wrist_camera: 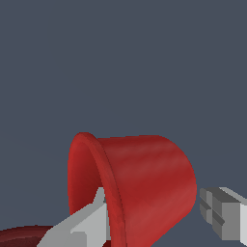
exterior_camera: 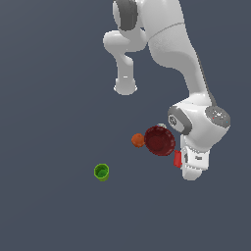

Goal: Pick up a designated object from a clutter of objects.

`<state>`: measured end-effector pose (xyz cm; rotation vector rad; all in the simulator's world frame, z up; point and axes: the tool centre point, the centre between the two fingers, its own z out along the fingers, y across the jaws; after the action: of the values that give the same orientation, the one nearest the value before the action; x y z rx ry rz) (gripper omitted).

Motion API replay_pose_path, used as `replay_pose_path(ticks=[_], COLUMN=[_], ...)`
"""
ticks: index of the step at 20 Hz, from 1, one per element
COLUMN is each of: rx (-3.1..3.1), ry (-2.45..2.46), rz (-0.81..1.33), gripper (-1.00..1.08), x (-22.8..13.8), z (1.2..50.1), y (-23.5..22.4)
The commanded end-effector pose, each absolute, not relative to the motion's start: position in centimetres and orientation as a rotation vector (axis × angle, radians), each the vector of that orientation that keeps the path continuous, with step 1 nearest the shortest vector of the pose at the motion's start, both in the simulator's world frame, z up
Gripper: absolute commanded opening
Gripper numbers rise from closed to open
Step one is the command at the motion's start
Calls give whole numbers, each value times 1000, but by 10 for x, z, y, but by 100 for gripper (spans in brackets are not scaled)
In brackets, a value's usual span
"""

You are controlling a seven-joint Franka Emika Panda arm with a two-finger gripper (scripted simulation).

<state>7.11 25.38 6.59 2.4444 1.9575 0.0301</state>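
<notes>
The bright red cup (wrist_camera: pixel 144 183) lies on its side, its open mouth turned toward one finger. In the exterior view only a small part of the cup (exterior_camera: pixel 177 159) shows beside the white hand. My gripper (wrist_camera: pixel 150 205) is open and straddles the cup. One finger (wrist_camera: pixel 82 224) reaches inside the cup's mouth. The other finger (wrist_camera: pixel 224 212) stands just off the cup's base with a thin gap. In the exterior view the gripper (exterior_camera: pixel 185 165) is low, at the dark red bowl's right, its fingers hidden by the hand.
The dark red bowl (exterior_camera: pixel 159 140) sits right next to the cup, and its rim (wrist_camera: pixel 19 235) shows in the wrist view. A small orange ball (exterior_camera: pixel 138 140) touches the bowl's left side. A green cup (exterior_camera: pixel 101 172) stands apart at the exterior view's left.
</notes>
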Motion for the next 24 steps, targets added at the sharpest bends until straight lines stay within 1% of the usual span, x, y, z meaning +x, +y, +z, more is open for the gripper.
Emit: replay_pose_path(ticks=[1, 7, 8, 14, 24], rx=[2446, 2446, 2443, 2443, 2443], ry=[1971, 1971, 1962, 1962, 1962], rz=[0, 0, 27, 27, 23], gripper=[-100, -100, -100, -100, -100], x=[63, 63, 69, 66, 48], z=[55, 55, 64, 69, 102], y=[256, 256, 256, 250, 216])
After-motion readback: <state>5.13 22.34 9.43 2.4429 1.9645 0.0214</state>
